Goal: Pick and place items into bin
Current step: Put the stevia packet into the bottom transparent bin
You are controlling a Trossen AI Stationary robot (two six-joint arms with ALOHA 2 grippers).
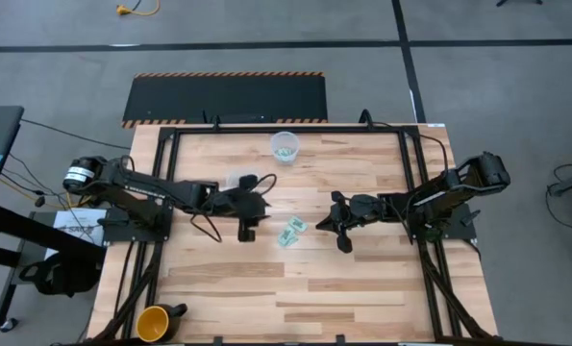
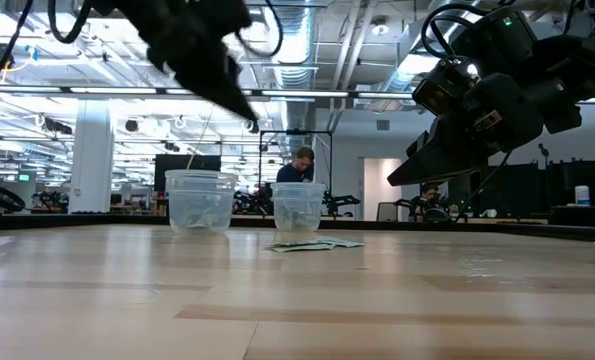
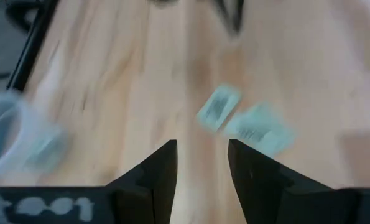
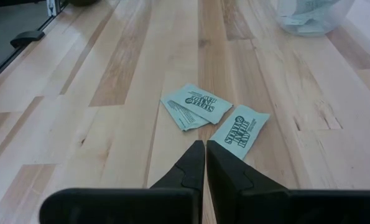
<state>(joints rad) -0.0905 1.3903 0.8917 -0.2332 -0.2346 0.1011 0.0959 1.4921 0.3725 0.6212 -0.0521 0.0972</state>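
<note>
Three mint-green and white packets [image 1: 292, 232] lie flat on the wooden table between my two grippers; in the right wrist view two overlap [image 4: 196, 106] and one lies beside them [image 4: 239, 130]. My left gripper [image 1: 264, 206] hovers open to their left, raised off the table [image 2: 239, 100], with the packets [image 3: 218, 107] ahead of its fingers. My right gripper [image 4: 205, 152] is shut, just right of the packets and above the table [image 2: 402, 178]. A clear cup [image 1: 285, 146] near the far edge holds more packets.
A second clear cup [image 2: 200, 200] stands by the left arm, also seen in the left wrist view [image 3: 10, 134]. A yellow mug [image 1: 156, 322] sits at the near left corner. Black frame rails [image 1: 415, 183] run along the table's sides. Bare wood lies toward the near edge.
</note>
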